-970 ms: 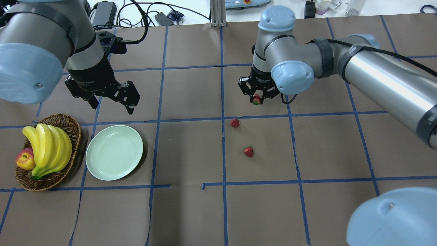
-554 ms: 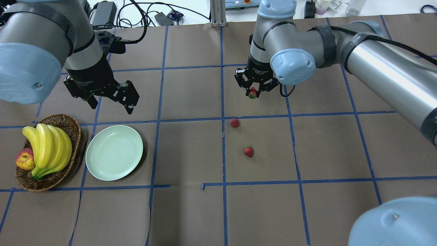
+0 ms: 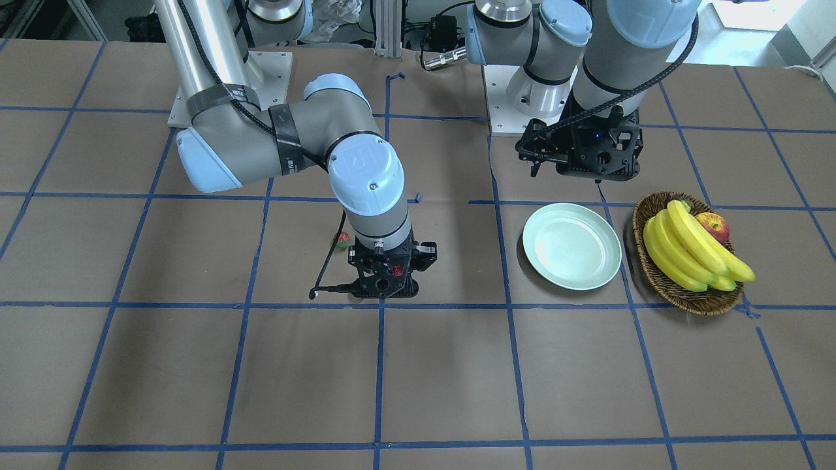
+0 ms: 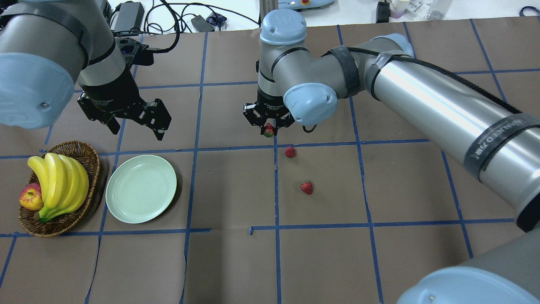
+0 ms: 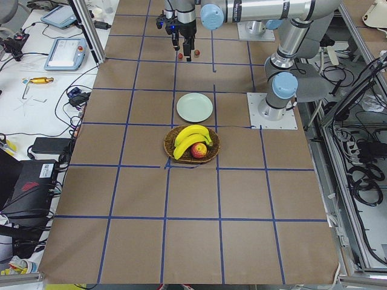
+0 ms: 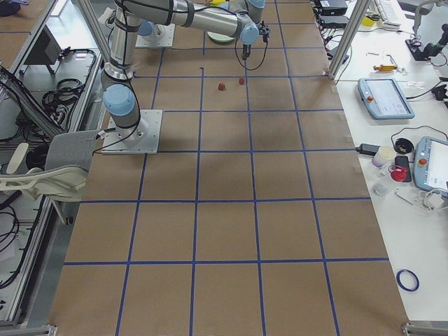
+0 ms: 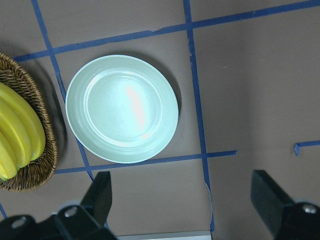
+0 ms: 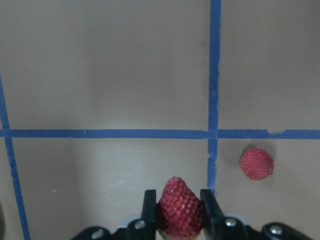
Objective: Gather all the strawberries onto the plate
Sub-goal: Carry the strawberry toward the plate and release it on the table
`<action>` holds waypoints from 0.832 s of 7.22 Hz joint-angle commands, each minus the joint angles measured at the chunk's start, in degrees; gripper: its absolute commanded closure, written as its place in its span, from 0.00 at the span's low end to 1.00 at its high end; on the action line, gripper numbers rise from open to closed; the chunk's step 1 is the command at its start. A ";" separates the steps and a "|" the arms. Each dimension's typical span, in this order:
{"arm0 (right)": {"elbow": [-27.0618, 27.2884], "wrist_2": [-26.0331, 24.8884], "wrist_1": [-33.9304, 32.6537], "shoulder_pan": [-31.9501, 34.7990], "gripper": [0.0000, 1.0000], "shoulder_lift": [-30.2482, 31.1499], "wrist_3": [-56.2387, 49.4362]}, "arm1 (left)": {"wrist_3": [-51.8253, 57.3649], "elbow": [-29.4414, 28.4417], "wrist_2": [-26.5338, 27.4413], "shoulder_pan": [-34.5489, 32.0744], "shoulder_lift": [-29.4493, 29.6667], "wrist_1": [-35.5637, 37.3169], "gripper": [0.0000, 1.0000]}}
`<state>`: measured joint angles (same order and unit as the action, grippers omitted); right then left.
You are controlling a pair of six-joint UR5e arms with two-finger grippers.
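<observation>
My right gripper [image 4: 268, 128] is shut on one strawberry [image 4: 268, 132] and holds it above the table, close to the middle grid line. In the right wrist view that strawberry [image 8: 181, 207] sits pinched between the two pads. Two more strawberries [image 4: 290, 152] [image 4: 307, 187] lie on the brown paper to the right of it; one of them [image 8: 256, 163] also shows in the right wrist view. The pale green plate [image 4: 141, 194] is empty at the front left. Behind the plate, my left gripper [image 4: 139, 132] hangs open over the table, and the plate [image 7: 122, 107] shows in its wrist view.
A wicker basket [image 4: 90, 158] with bananas [image 4: 59, 183] and an apple [image 4: 30, 197] stands just left of the plate. Cables and devices lie beyond the table's far edge. Blue tape lines grid the brown paper.
My right gripper has carried its strawberry to the left, toward the middle line. The left arm, the plate and the two lying strawberries have stayed put.
</observation>
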<state>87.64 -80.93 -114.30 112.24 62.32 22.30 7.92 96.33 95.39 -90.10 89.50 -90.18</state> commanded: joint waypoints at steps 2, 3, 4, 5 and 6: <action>0.59 2.09 -0.92 2.45 0.94 -3.77 -0.85 | -0.27 0.09 0.05 0.01 0.06 -0.09 0.00; 0.86 2.18 -0.58 2.54 0.85 -4.04 -1.29 | -0.28 0.09 0.06 0.01 0.14 -0.09 0.00; 1.21 2.27 -0.40 2.54 0.71 -4.31 -1.47 | -0.28 0.09 0.14 0.01 0.14 -0.09 0.00; 1.91 2.44 -0.40 2.63 0.63 -4.40 -2.25 | -0.28 0.09 0.14 0.01 0.14 -0.09 0.00; 2.35 2.44 -0.48 2.63 0.52 -5.09 -2.52 | -0.28 0.09 0.14 0.01 0.14 -0.09 0.00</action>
<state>89.38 -78.57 -114.76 114.83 57.84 20.28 7.65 96.42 95.52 -90.09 89.65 -90.26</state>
